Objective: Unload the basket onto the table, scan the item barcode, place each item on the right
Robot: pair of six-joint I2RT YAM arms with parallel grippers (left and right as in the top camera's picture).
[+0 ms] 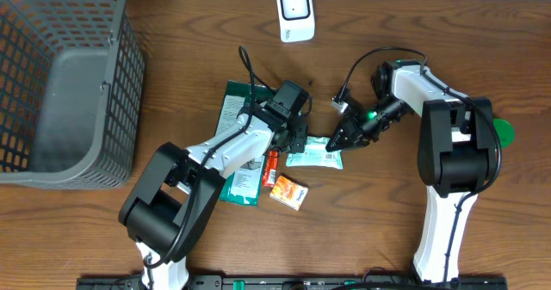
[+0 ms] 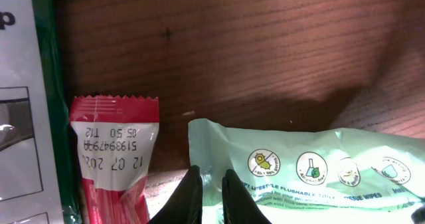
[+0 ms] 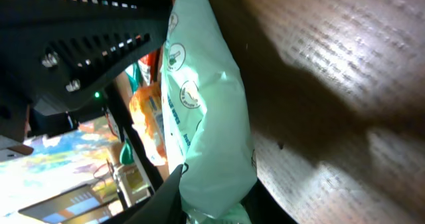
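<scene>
Claws first: your right claw (image 3: 212,207) is part open at one end of the wipes pack (image 1: 315,157), left claw (image 2: 211,197) is pinched shut at the other edge, maybe gripping. Pack lies flat, well apart from the scanner (image 1: 295,13); lift and scan remain.

Wipes pack (image 1: 315,157) right of sachet (image 1: 271,164), on table (image 1: 387,230).

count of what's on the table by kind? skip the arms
Packets: 4 (wipes pack, red sachet, orange packet, dark green pouch)
Basket: 1
Scanner: 1
Green round thing, partly hidden: 1
Total: 7
</scene>
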